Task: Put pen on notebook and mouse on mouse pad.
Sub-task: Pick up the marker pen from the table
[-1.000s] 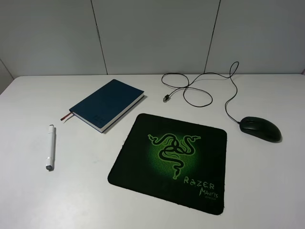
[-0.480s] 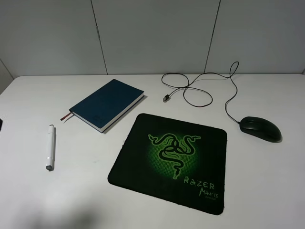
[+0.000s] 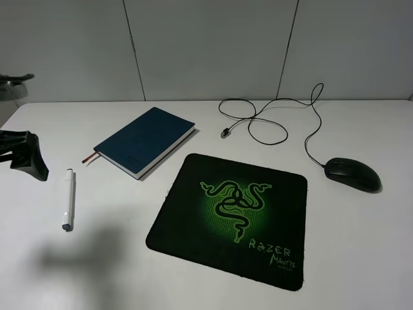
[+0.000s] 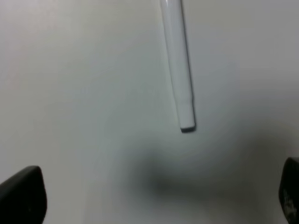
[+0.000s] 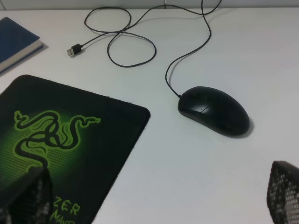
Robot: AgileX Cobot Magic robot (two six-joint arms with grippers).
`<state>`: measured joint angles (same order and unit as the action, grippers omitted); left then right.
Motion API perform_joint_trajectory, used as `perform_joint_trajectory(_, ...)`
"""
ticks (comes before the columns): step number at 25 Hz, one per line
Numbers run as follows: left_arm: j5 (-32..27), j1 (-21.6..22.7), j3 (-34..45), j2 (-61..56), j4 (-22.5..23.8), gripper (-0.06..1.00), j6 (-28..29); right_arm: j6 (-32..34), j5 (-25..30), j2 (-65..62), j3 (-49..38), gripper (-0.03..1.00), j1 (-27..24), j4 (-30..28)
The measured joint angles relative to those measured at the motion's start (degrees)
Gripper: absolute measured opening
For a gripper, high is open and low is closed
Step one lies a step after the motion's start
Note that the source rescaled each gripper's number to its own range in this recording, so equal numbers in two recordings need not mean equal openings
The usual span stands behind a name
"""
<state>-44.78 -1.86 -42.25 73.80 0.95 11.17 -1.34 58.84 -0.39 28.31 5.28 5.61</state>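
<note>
Left claw [image 4: 156, 198] hangs wide near the pen [image 3: 68, 199] at frame left, set, I judge, to carry it to the notebook [image 3: 145, 141] upper left of centre; my right claw [image 5: 154, 196], also wide, faces the mouse [image 3: 352, 174] at right, off the central mouse pad [image 3: 229, 216]. Plain white desk [image 3: 361, 258], grey panelled wall [image 3: 206, 45].

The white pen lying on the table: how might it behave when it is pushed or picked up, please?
The pen looks round and smooth, so a sideways nudge would probably roll it. It seems rigid and slim, likely light but slippery.
</note>
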Motion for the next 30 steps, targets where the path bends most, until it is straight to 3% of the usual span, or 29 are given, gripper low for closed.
perform_joint_trajectory(12,13.2,0.0,0.0,18.4,0.1,1.0,0.1,0.0,0.0,0.0,0.0,1.0,0.0,0.0)
perform_joint_trajectory(30,22.8,-0.1,-0.1,29.1,0.1,1.0,1.9,0.0,0.0,0.0,0.0,1.0,0.0,0.0)
